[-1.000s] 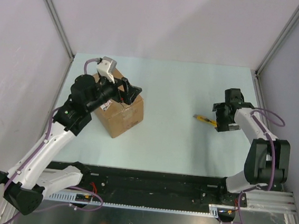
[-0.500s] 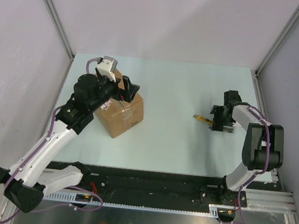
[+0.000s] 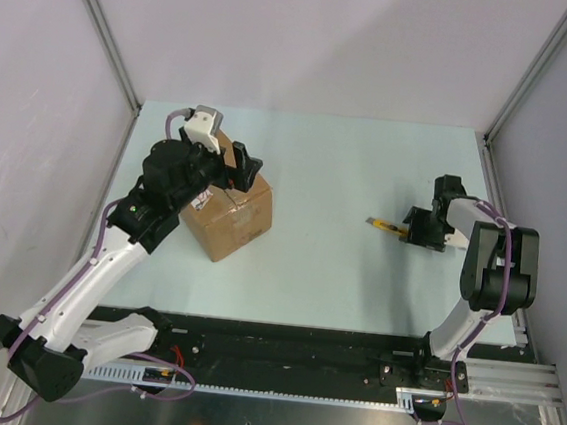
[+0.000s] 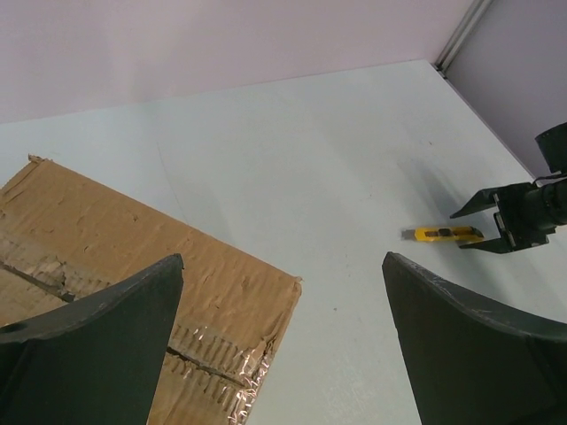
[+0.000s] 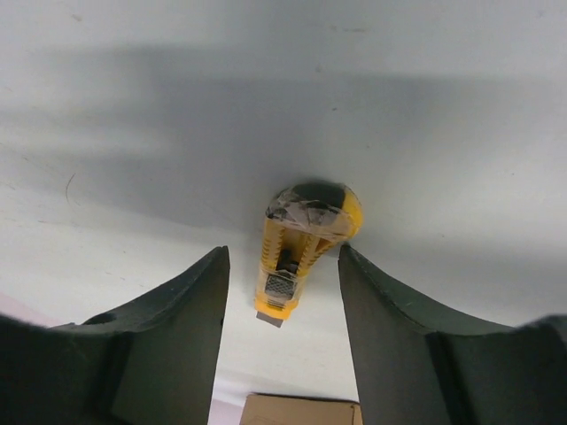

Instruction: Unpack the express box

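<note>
The express box (image 3: 231, 214), brown cardboard with torn tape along its closed top seam, stands at the left of the table. It also shows in the left wrist view (image 4: 133, 257). My left gripper (image 3: 244, 169) hovers open over the box's far right corner; in its own view (image 4: 282, 261) the wide-apart fingers (image 4: 97, 336) hold nothing. My right gripper (image 3: 419, 229) is open, low on the table at the right. Its fingers (image 5: 177, 328) stand either side of the near end of the yellow utility knife (image 5: 299, 243), apart from it. The knife also shows from above (image 3: 387, 225).
The knife (image 4: 448, 234) and the right gripper (image 4: 523, 217) show far off in the left wrist view. Grey walls with metal posts (image 3: 109, 40) close in the table on three sides. A black rail (image 3: 280, 348) runs along the near edge.
My right arm has folded in and its gripper has dropped to the table at the knife's right end. My left gripper has shifted slightly over the box's top.
</note>
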